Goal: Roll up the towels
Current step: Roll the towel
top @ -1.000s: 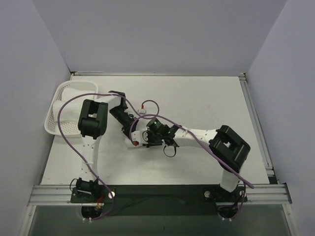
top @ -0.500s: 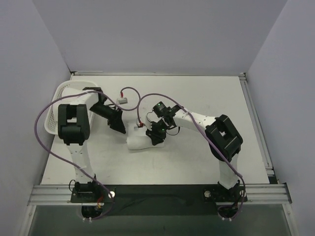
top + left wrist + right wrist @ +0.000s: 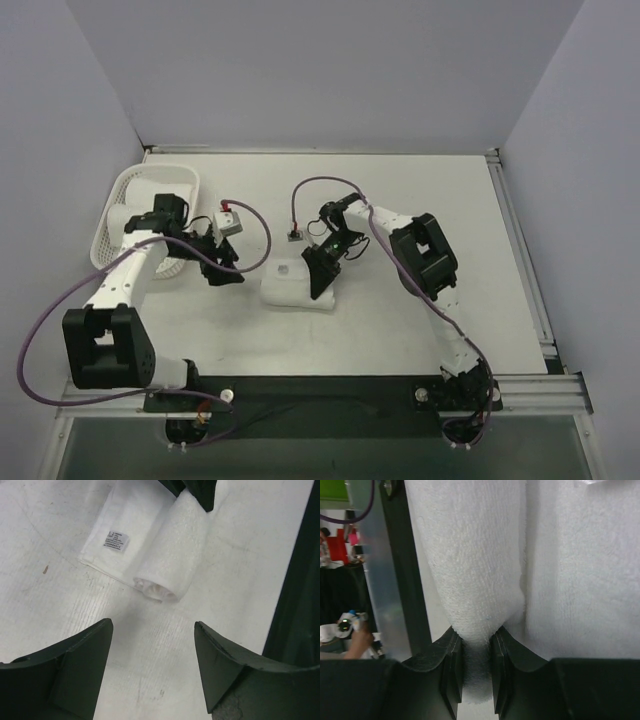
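My right hand [image 3: 476, 647] pinches the rolled end of the towel [image 3: 292, 288], mid-tabletop [image 3: 430, 190]. The left hand [image 3: 152, 627] hangs wide and empty (near the roll's open end). Risk noted - with one end gripped, the partly made roll may skew or loosen when turned.

Pretty bright, flat light from above; just a soft shadow beside the rolled white terry towel [image 3: 172, 550], everything's decently sharp.

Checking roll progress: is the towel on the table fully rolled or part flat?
Partly rolled. In the left wrist view the towel has a rolled side next to a flat layer bearing the label. The right end effector pinches the roll.
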Robot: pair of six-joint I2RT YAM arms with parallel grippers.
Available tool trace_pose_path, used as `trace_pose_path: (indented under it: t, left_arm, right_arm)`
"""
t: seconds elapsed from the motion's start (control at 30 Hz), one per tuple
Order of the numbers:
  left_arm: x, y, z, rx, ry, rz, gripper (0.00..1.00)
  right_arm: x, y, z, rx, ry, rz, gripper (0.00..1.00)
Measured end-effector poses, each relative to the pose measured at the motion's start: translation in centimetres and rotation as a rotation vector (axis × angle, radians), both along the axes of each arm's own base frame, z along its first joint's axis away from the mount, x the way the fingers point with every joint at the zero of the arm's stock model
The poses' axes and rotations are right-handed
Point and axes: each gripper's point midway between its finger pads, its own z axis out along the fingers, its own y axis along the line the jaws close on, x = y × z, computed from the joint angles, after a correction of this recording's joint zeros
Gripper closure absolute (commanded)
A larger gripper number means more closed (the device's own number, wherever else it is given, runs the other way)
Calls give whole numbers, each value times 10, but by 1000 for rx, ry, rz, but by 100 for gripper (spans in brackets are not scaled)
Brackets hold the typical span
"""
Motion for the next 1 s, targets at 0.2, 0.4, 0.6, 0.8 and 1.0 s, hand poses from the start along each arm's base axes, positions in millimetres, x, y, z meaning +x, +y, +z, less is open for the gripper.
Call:
trace_pose_path:
  t: [0.2, 0.4, 0.6, 0.8, 1.0]
  left_arm:
    - [-41, -40, -16, 116, -239, -191, 16]
    - [-62, -77, -45, 223, -433, -392, 16]
    - [-71, -99, -74, 289, -552, -527, 18]
    - [-47, -112, -99, 356, -592, -526, 30]
    - [-32, -120, -103, 399, -638, -528, 80]
  right_arm:
    - [-18, -3, 0, -48, 239, -33, 100]
    - [-28, -6, -2, -85, 417, -70, 100]
    - [-24, -12, -3, -98, 491, -111, 100]
    - [-24, -15, -4, -109, 491, -110, 100]
    - [-22, -16, -5, -128, 475, -107, 87]
